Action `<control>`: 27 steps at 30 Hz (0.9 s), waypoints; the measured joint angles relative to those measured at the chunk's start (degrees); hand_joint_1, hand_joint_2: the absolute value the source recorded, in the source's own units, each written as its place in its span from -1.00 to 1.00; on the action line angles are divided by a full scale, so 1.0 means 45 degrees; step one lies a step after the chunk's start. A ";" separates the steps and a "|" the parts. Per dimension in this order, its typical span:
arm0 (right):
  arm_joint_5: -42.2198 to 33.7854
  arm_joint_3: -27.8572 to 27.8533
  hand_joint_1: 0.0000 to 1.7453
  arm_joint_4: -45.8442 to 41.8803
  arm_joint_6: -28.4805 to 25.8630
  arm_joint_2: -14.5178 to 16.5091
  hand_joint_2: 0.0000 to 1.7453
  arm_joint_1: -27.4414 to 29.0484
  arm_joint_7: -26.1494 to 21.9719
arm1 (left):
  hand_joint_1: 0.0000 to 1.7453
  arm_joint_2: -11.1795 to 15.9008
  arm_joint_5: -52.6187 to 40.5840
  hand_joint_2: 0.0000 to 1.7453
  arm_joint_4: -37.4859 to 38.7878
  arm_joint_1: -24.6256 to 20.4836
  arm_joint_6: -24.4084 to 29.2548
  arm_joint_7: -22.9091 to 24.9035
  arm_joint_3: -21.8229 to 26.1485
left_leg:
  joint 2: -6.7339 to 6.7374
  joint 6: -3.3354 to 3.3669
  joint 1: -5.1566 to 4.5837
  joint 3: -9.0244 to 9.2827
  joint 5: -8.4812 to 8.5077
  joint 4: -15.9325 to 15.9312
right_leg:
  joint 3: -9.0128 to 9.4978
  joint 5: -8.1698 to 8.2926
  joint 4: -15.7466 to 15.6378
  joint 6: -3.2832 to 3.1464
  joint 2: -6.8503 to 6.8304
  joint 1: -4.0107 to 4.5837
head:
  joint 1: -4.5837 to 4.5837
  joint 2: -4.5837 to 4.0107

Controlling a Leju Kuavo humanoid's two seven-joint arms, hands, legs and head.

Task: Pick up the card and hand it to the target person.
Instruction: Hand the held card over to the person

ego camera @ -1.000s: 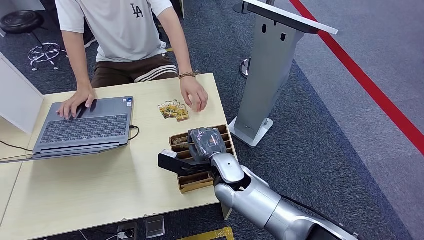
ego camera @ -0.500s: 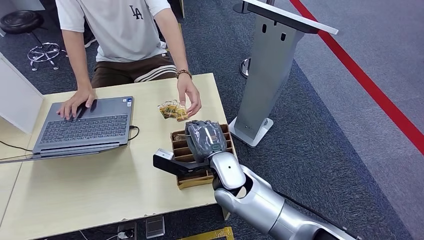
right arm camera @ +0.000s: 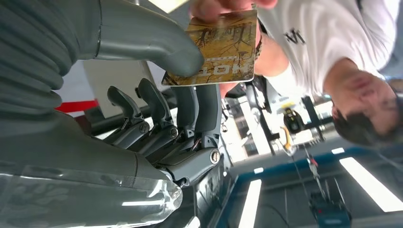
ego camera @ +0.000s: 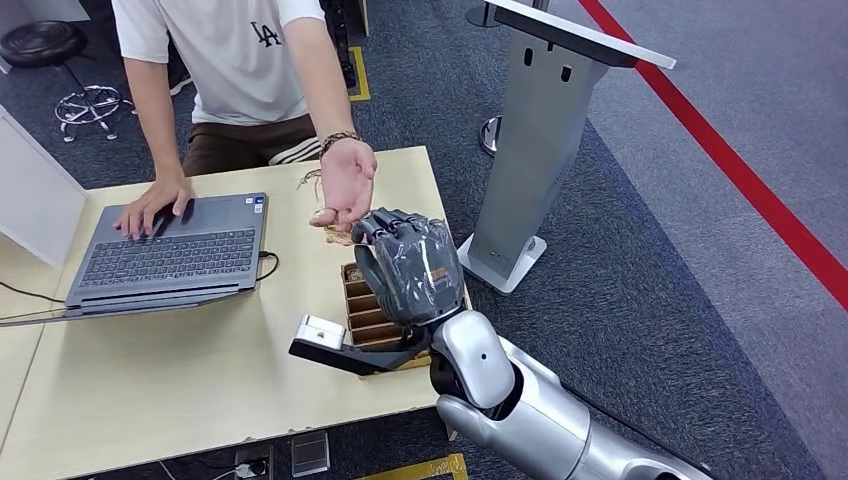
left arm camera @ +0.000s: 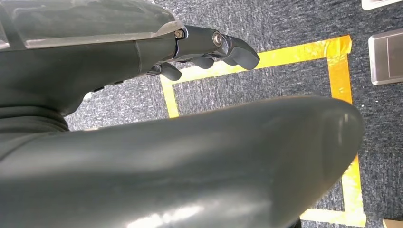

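My right hand point(ego camera: 405, 265) is raised above the table's right end, over the cardboard slotted box point(ego camera: 362, 308). In the right wrist view its thumb point(right arm camera: 157, 45) and fingers point(right arm camera: 202, 109) pinch a gold-brown printed card point(right arm camera: 216, 50). The person's fingertips point(right arm camera: 223, 5) touch the card's far edge. In the head view the person's hand point(ego camera: 345, 182) hovers just beyond my right hand, and the card is hidden behind my hand. The person point(ego camera: 235, 60) in a white shirt sits across the table. My left hand point(left arm camera: 209, 42) hangs over carpet with yellow tape, holding nothing.
An open laptop point(ego camera: 170, 245) lies on the wooden table point(ego camera: 200, 370) under the person's other hand point(ego camera: 150, 205). A few loose cards point(ego camera: 335, 236) lie past the box. A grey stand point(ego camera: 540, 130) rises right of the table; a white panel point(ego camera: 35, 195) stands at the left.
My right hand has risen from the box toward the person. The person's hand left the loose cards on the table, lifted, and now meets the card at my hand.
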 joint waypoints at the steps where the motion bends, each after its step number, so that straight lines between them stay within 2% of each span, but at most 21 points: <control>1: 0.0007 -0.0001 0.72 -0.0012 -0.0124 -0.0015 1.00 0.0002 -0.0056 | -1.00 0.0000 0.0006 -1.00 0.0000 0.0001 -0.0019 -0.0004 0.0000 | 0.0000 0.0000 0.0000 0.0000 0.0000 0.0000 | 0.0000 0.0000 0.0000 0.0000 0.0000 0.0000 | -0.0001 0.0000; 11: -0.0095 -0.0011 0.72 0.0073 -0.0344 -0.0073 1.00 0.0055 -0.0263 | -1.00 0.0000 0.0089 -1.00 0.0000 0.0014 -0.0516 -0.0189 0.0000 | -0.0001 0.0000 0.0000 -0.0007 0.0000 0.0000 | -0.0003 0.0000 0.0000 0.0000 0.0000 0.0000 | -0.0002 0.0000; 12: -0.0117 -0.0012 0.29 0.0081 -0.0339 -0.0073 1.00 0.0065 -0.0265 | -1.00 0.0000 0.0079 -1.00 0.0000 0.0014 -0.0568 -0.0192 0.0000 | -0.0001 0.0000 0.0000 -0.0009 0.0000 0.0000 | -0.0003 0.0000 0.0000 0.0000 0.0000 0.0000 | -0.0002 0.0000; 15: -0.0196 -0.0026 -1.00 0.0091 -0.0319 -0.0073 1.00 0.0083 -0.0268 | -1.00 0.0000 0.0051 0.50 0.0000 0.0014 -0.0465 -0.0042 0.0000 | -0.0001 0.0000 0.0000 -0.0011 0.0000 0.0000 | -0.0005 0.0000 0.0000 0.0000 0.0000 0.0000 | 0.0000 0.0000; 16: -0.0227 -0.0038 -1.00 0.0091 -0.0312 -0.0073 1.00 0.0087 -0.0267 | -1.00 0.0000 0.0050 1.00 0.0000 0.0014 -0.0362 0.0064 0.0000 | -0.0001 0.0000 0.0000 -0.0011 0.0000 0.0000 | -0.0005 0.0000 0.0000 0.0000 0.0000 0.0000 | 0.0000 0.0000; 17: -0.0255 -0.0053 -1.00 0.0092 -0.0306 -0.0073 1.00 0.0092 -0.0265 | -1.00 0.0000 0.0050 1.00 0.0000 0.0016 -0.0250 0.0163 0.0000 | -0.0001 0.0000 0.0000 -0.0011 0.0000 0.0000 | -0.0005 0.0000 0.0000 0.0000 -0.0001 0.0000 | 0.0000 0.0000; 21: -0.0426 -0.0145 -1.00 0.0107 -0.0310 -0.0073 1.00 0.0118 -0.0254 | -1.00 0.0000 0.0059 -1.00 0.0000 0.0032 0.0122 0.0119 0.0000 | -0.0001 0.0000 0.0000 -0.0011 0.0000 0.0000 | -0.0006 0.0000 0.0000 0.0000 -0.0001 0.0000 | -0.0002 0.0000; 27: -0.2595 -0.0368 -1.00 0.0106 -0.0589 -0.0086 1.00 0.0293 -0.0790 | -1.00 0.0000 0.0158 -1.00 0.0000 0.0050 0.0199 -0.0079 0.0001 | -0.0002 0.0000 0.0000 -0.0010 0.0000 0.0000 | -0.0007 0.0000 0.0000 0.0000 -0.0001 0.0000 | -0.0001 0.0000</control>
